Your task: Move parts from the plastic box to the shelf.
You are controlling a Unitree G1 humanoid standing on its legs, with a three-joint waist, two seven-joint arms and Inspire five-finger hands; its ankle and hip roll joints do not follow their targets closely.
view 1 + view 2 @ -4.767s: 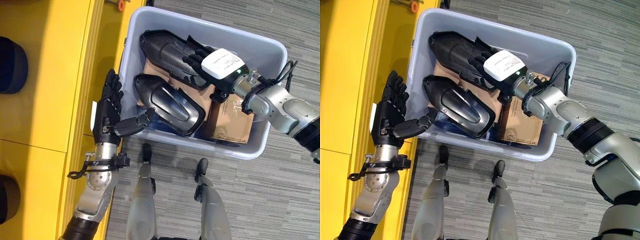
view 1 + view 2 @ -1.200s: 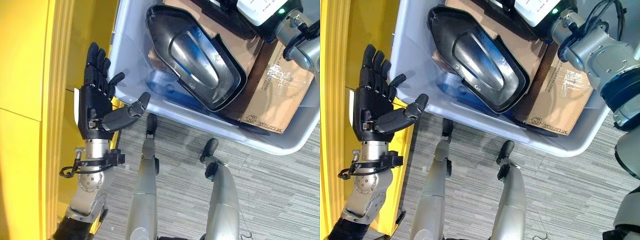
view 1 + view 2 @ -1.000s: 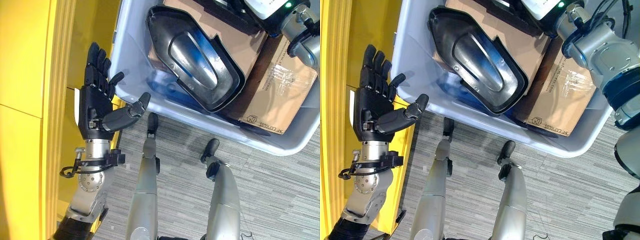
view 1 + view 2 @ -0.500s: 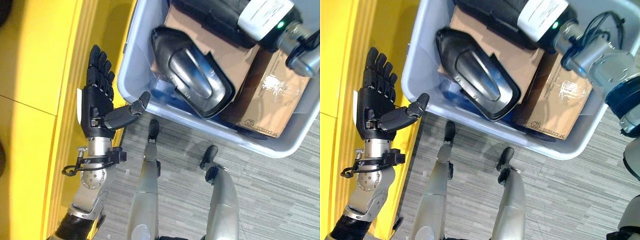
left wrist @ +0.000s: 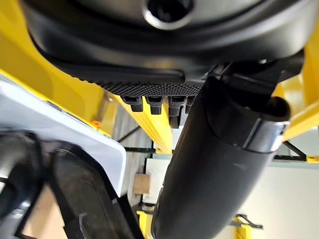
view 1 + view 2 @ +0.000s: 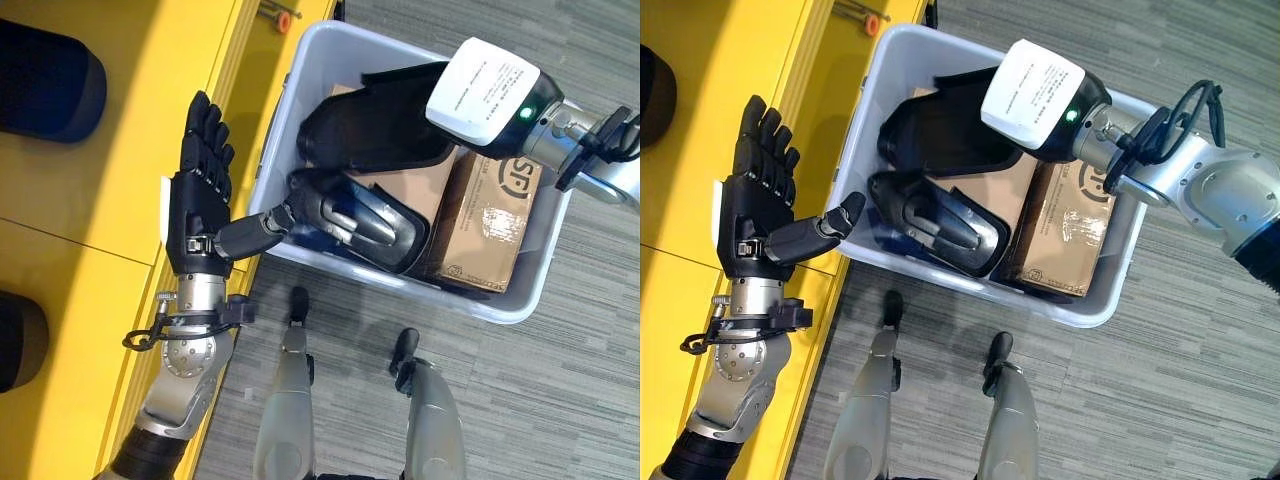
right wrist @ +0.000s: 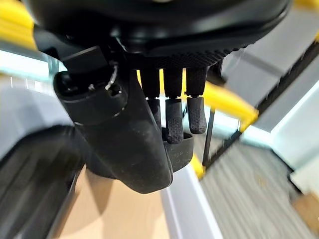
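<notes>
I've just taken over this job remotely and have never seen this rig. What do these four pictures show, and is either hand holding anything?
This is a humanoid robot with two fingered hands. The two wide pictures come from its head, looking down. The two close ones come from a camera on each wrist. The grey plastic box sits on the floor beside the yellow shelf. In it are two black moulded parts and a cardboard carton. The right hand, white plate on its back, reaches in with its fingers curled on the upper black part. The lower black part lies untouched. The left hand is open and empty, over the shelf edge.
</notes>
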